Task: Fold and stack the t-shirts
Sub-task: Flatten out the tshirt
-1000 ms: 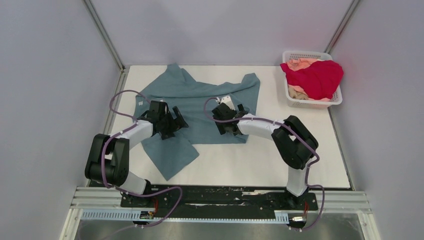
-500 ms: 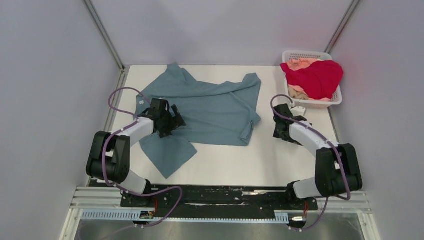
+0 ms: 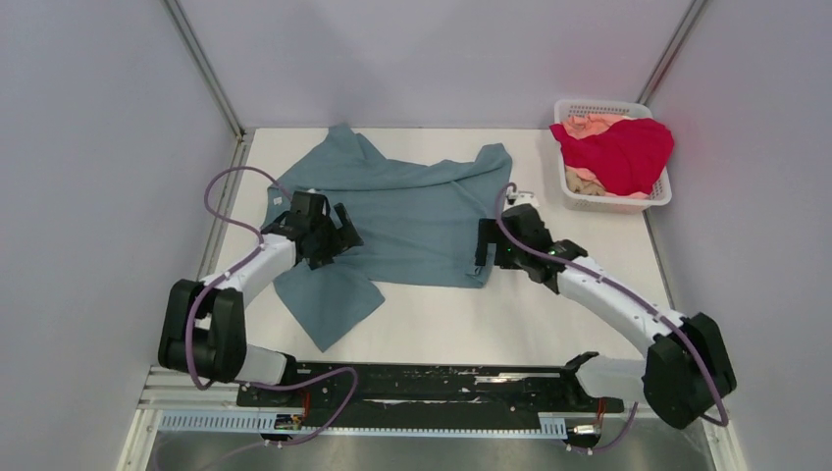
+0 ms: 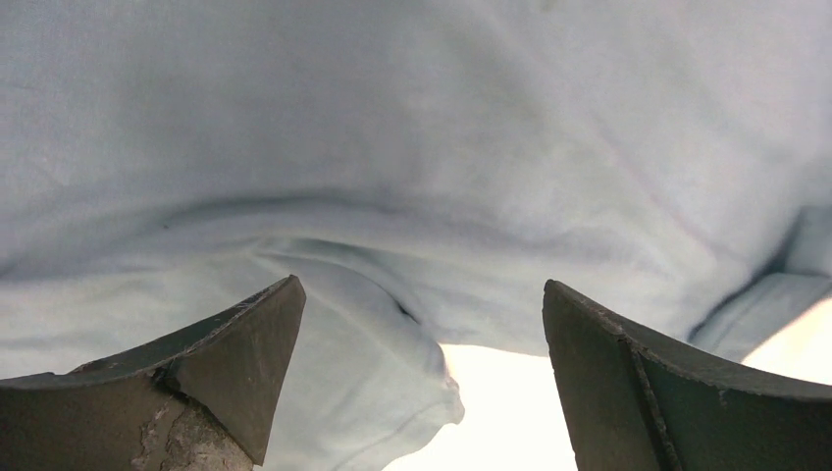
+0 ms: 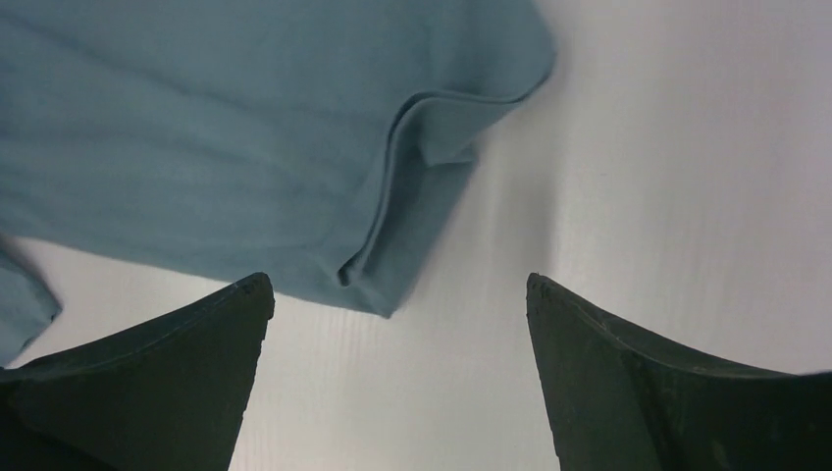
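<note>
The teal t-shirt [image 3: 412, 211] is spread on the counter [image 3: 461, 314]; left tool [image 4: 421, 285] and right tool [image 5: 397, 280] are held wide apart, empty, over its edges.

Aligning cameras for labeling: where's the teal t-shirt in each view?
Top external: teal t-shirt spread out left of centre on the white table.
Left wrist: teal t-shirt fills most of the frame, rumpled edge at bottom centre.
Right wrist: teal t-shirt in the upper left, folded hem corner reaching toward centre.
Shared landmark: the white table, showing just past the shirt's edge in all three.
</note>
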{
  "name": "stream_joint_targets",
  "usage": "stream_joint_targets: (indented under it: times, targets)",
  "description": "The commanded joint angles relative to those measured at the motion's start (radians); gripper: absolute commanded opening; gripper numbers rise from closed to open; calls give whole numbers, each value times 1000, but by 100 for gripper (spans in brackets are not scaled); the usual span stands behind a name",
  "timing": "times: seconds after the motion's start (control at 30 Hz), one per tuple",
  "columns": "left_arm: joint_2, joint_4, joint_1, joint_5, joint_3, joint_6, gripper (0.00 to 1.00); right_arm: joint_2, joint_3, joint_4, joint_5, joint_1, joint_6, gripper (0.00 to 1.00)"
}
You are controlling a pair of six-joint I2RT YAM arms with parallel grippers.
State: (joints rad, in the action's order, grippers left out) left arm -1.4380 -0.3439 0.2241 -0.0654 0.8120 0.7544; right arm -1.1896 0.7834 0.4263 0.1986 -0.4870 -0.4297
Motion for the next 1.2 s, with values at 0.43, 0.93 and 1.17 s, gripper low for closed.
stream_joint_targets:
  times: [0.43, 0.93, 1.17]
  targets:
    - [607, -391, 107, 121, -300, 185, 100, -390, 151, -92, 48, -168, -139, 55]
    - [656, -595, 156, 174, -291, 282, 100, -388, 144, -98, 93, -171, -147, 5]
    - [614, -609, 216, 159, -316, 318, 100, -268, 99, -60, 158, -137, -144, 0]
